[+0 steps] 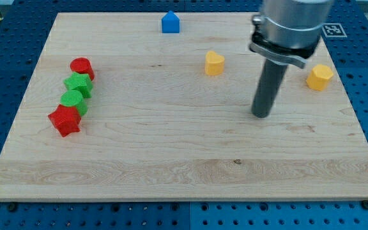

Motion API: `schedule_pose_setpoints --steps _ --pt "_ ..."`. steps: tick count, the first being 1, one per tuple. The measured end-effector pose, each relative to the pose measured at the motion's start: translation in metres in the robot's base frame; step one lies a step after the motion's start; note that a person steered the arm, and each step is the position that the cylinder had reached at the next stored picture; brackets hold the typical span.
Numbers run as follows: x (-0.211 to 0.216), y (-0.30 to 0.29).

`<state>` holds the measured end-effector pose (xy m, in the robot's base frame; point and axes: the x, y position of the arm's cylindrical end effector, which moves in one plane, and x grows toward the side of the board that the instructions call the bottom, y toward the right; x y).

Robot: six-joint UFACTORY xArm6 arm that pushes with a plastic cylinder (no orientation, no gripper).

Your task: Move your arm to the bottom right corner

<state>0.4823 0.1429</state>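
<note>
The tip [260, 115] rests on bare board [171, 160] right of centre, with no fingers to report. The lower-right corner lies clear; swinging wide right could clip the yellow hexagon [319, 76].

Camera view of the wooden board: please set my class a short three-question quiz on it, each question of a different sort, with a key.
1. True or false: my tip touches the yellow heart block.
2. Which block lies nearest the view's top edge? A) red star block B) blue house-shaped block C) yellow hexagon block
3. Fill in: the column at the view's left holds two red blocks and two ____ blocks.

Key:
1. False; the tip stands apart, to the heart's lower right.
2. B.
3. Green: the green star block and green round block sit between the red cylinder and the red star.
</note>
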Motion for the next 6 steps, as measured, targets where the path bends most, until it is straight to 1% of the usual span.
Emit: schedule_pose_setpoints --steps 2,6 --pt "0.016 0.054" --pt "0.062 0.159"
